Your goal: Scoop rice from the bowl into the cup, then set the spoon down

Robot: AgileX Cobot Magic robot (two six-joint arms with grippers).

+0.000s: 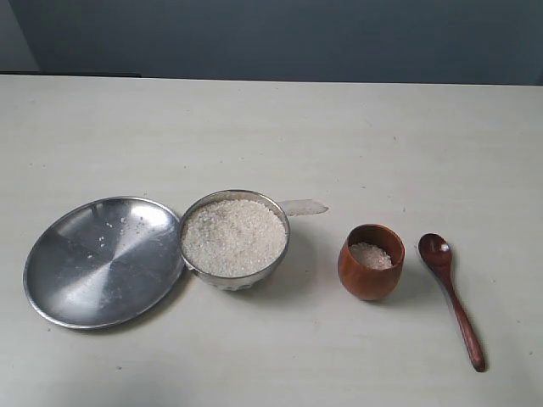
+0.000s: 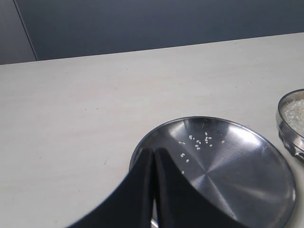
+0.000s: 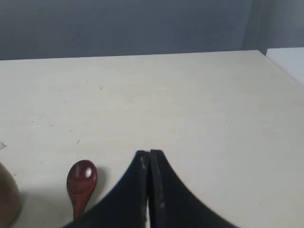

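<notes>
the left gripper (image 2: 153,156) sits closest to its camera. its two dark fingers are pressed flat together with only a hairline seam between them and nothing caught in it. it hangs over the rim of the steel plate (image 2: 247,190), on the side of the bowl away from the cup. the right gripper (image 3: 149,154) is likewise squeezed closed and empty, above bare table, with the spoon's head near it but apart.

neither gripper shows in the exterior view. nearest there lies the spoon (image 1: 450,292), flat on the table (image 1: 254,127) with its hollow up. it is the thing farthest from the bowl, just past the cup.

the plate is next, and its rim seems to touch the bowl's wall. a few stray grains (image 1: 123,225) are scattered on it. the cup (image 1: 371,275) stands upright on the bowl's other side, clear of it, with a little rice (image 1: 372,255) inside.

the bowl (image 1: 233,280) itself is heaped nearly to its rim with rice (image 1: 233,236). just behind the bowl, against its far rim, lies a small clear scrap (image 1: 304,206). i cannot tell what it is.
</notes>
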